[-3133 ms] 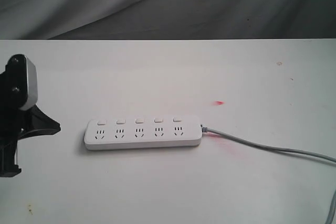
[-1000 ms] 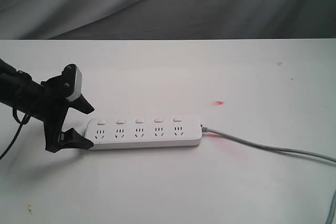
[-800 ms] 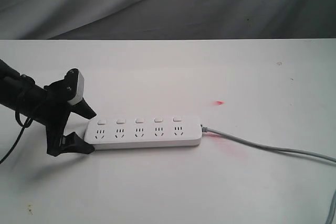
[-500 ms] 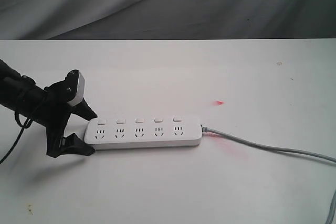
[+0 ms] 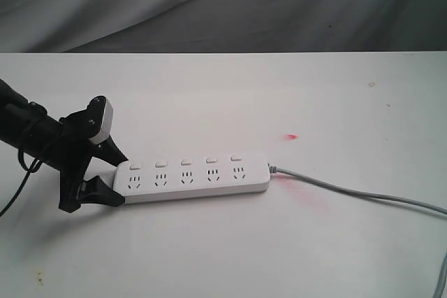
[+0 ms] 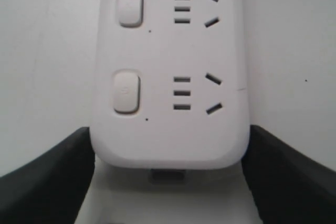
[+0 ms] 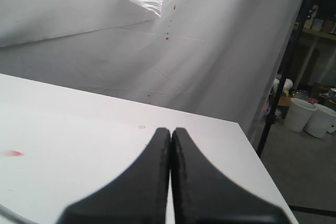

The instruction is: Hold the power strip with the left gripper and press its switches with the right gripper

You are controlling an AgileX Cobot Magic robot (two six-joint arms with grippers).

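The white power strip lies flat on the white table, its grey cable trailing off to the right. Its row of small white switches runs along the far side, one above each outlet. My left gripper holds the strip's left end, one black finger against each long side. In the left wrist view the fingers press on the strip beside two switches. My right gripper is shut and empty above bare table, and it is out of the exterior view.
A small red mark sits on the table behind the strip's cable end. Grey cloth hangs behind the table. In the right wrist view the table's edge drops off beside a black pole and white buckets.
The left gripper came in from the left edge, set its fingers round the strip's left end and closed on it. The strip has turned slightly.
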